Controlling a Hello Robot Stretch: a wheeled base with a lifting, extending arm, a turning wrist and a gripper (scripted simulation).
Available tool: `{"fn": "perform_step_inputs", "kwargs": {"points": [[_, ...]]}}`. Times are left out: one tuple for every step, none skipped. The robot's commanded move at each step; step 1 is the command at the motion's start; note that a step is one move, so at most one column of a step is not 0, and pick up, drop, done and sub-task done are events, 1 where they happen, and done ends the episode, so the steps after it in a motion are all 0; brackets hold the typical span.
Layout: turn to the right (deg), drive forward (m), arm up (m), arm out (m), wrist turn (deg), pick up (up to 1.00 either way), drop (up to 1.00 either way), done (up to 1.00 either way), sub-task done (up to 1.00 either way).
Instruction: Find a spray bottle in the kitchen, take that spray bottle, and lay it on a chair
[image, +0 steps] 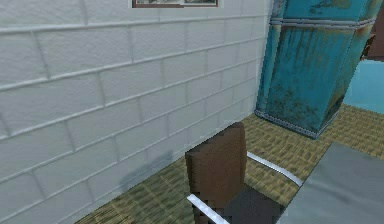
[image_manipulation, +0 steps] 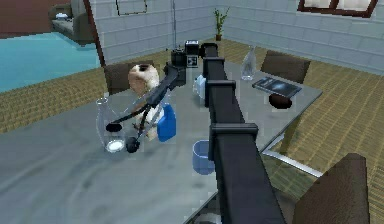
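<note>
A blue bottle with a pale top, which looks like the spray bottle (image_manipulation: 166, 123), stands on the grey table (image_manipulation: 60, 185) in the arm side view. The dark arm (image_manipulation: 235, 140) rises from the bottom edge, and the gripper (image_manipulation: 122, 138) stretches left from its far end across the tabletop, close by the bottle. A clear glass vessel (image_manipulation: 104, 122) sits right at the fingers, so I cannot tell whether the gripper holds anything. A brown chair (image: 222, 165) with metal arms stands by the table edge (image: 340, 185) in the forward view.
On the table are a small blue cup (image_manipulation: 203, 157), a round bust (image_manipulation: 143, 76), a clear bottle (image_manipulation: 247, 66) and a dark bowl (image_manipulation: 281, 101). More brown chairs (image_manipulation: 286, 66) (image_manipulation: 340, 192) ring it. A white brick wall (image: 100, 100) and a worn blue cabinet (image: 310, 65) stand ahead.
</note>
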Motion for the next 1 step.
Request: {"fn": "perform_step_inputs", "kwargs": {"points": [[0.0, 0.0, 0.0, 0.0, 45.0, 0.0, 0.0, 0.0, 0.0]]}}
